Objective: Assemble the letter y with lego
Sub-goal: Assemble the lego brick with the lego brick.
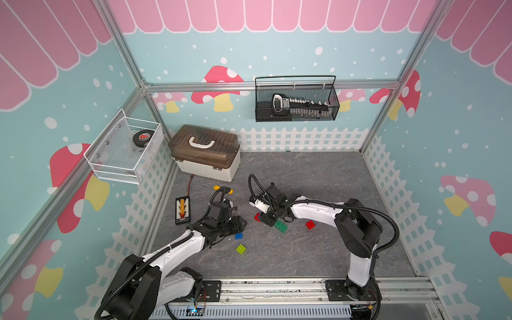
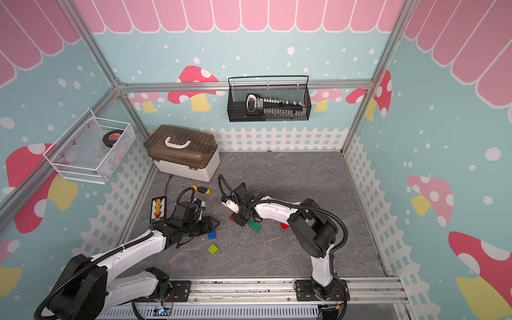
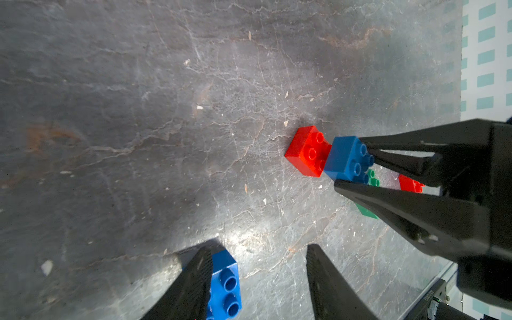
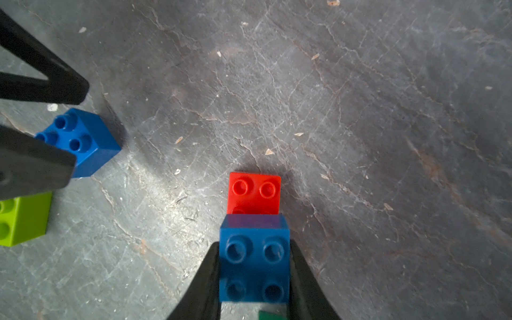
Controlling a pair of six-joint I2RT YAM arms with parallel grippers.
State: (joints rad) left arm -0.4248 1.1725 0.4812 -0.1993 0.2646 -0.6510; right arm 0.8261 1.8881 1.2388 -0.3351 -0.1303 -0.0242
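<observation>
My right gripper [image 4: 254, 245] is shut on a blue lego brick [image 4: 255, 266], studs up, overlapping the near half of a red brick [image 4: 253, 192] on the grey floor; whether they touch I cannot tell. A dark green brick [image 1: 281, 225] and another red brick [image 1: 310, 224] lie beside that gripper [image 1: 266, 220]. My left gripper [image 3: 257, 252] is open, low over the floor, with a second blue brick [image 3: 225, 279] lying on the floor below one finger. A lime brick [image 1: 241, 248] sits just in front of it. The letter y is not built yet.
A brown-lidded toolbox [image 1: 205, 152] stands at the back left. A screwdriver [image 1: 221, 188] and a black strip with yellow connectors [image 1: 182, 209] lie near the left arm. A white wire basket [image 1: 124, 149] and a black mesh basket [image 1: 296, 99] hang on the walls.
</observation>
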